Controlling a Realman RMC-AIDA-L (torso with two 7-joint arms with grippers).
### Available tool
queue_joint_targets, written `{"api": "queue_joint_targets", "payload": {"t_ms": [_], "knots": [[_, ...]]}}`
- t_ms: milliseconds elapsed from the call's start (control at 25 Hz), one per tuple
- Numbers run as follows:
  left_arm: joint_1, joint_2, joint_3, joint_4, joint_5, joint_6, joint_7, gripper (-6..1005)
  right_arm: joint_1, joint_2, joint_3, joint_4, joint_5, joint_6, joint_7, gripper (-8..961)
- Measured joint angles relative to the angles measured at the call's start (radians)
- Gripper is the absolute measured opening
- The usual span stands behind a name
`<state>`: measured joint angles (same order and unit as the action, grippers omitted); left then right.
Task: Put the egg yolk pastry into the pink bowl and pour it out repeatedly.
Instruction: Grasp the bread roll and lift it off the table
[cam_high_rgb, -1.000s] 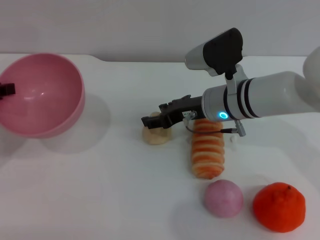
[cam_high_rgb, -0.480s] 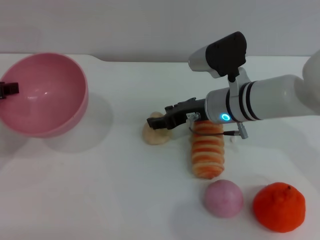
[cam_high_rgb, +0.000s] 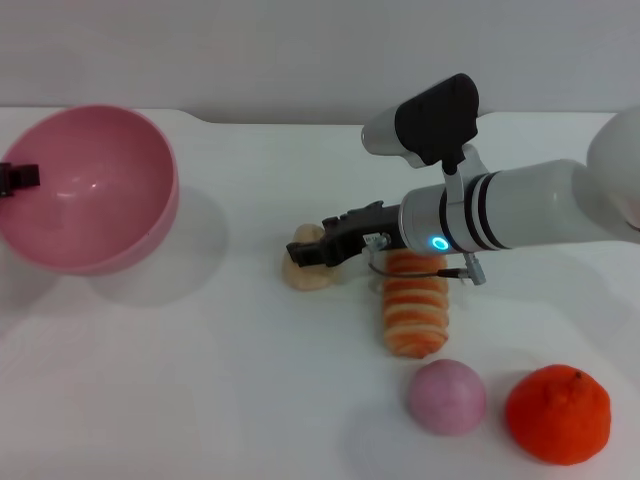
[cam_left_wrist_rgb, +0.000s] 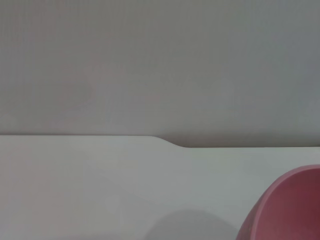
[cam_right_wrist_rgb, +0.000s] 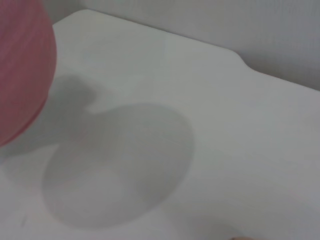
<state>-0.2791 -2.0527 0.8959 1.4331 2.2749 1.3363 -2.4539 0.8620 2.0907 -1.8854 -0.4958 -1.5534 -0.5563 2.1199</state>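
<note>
- Fingers of the right gripper (cam_high_rgb: 308, 250) sit low on either side of the small pale beige, floury egg yolk pastry (cam_high_rgb: 308, 268), a wide gap between them. Whether they have a firm hold on it I cannot tell.
- That pastry rests on the white table (cam_high_rgb: 200, 380) near the centre, at about nine o'clock from the long orange-striped bread roll (cam_high_rgb: 415, 305).
- Far out at nine o'clock from the pastry, the glossy round pink plastic bowl (cam_high_rgb: 90, 190) is held above the table, mouth up. The left gripper (cam_high_rgb: 18, 177) is a dark tip at its rim, seemingly holding it; its fingers are not clear.
- A smooth pink ball (cam_high_rgb: 448, 396) and an orange fruit (cam_high_rgb: 558, 414) lie at five o'clock from the roll.
- Progress, as I judge it: the pick-up is under way; lifting, carrying, dropping into the bowl and pouring remain.
</note>
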Motion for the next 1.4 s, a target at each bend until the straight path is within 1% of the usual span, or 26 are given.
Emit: {"api": "queue_joint_targets", "payload": {"t_ms": [320,680,800,960,1080,1120,1280,1320,1360,1400], "knots": [[-0.005,0.002,0.005,-0.004,0.000,0.001,0.000,-1,-0.002,0.000,-0.001,0.001,0.006,0.018,0.000,684],[-0.009,0.002,0.005,-0.008,0.002,0.001,0.000,0,0.003,0.000,-0.029,-0.004,0.016,0.015,0.000,686],[-0.009,0.002,0.005,-0.009,0.002,0.000,0.002,0,-0.007,-0.002,-0.027,-0.009,0.036,0.012,0.000,610],[-0.011,0.002,0.010,-0.016,0.004,-0.003,0.003,0,-0.039,-0.011,-0.020,-0.043,0.068,0.009,-0.006,505],[-0.038,0.000,0.013,-0.049,0.045,-0.005,0.001,-1,-0.060,-0.017,-0.004,-0.073,0.066,0.005,-0.006,423],[-0.046,-0.001,0.014,-0.064,0.051,-0.005,0.003,-1,-0.066,-0.018,0.007,-0.081,0.064,-0.003,-0.010,414],[-0.076,0.000,0.017,-0.112,0.061,-0.016,0.010,-1,-0.082,-0.022,0.096,-0.093,0.061,-0.068,-0.066,377],[-0.084,0.000,0.017,-0.121,0.070,-0.020,0.010,-1,-0.090,-0.022,0.129,-0.097,0.061,-0.087,-0.087,368],[-0.095,0.000,0.018,-0.134,0.087,-0.026,0.010,-1,-0.110,-0.023,0.188,-0.121,0.059,-0.124,-0.130,359],[-0.102,0.000,0.020,-0.143,0.098,-0.030,0.010,-1,-0.110,-0.023,0.188,-0.121,0.059,-0.124,-0.130,349]]}}
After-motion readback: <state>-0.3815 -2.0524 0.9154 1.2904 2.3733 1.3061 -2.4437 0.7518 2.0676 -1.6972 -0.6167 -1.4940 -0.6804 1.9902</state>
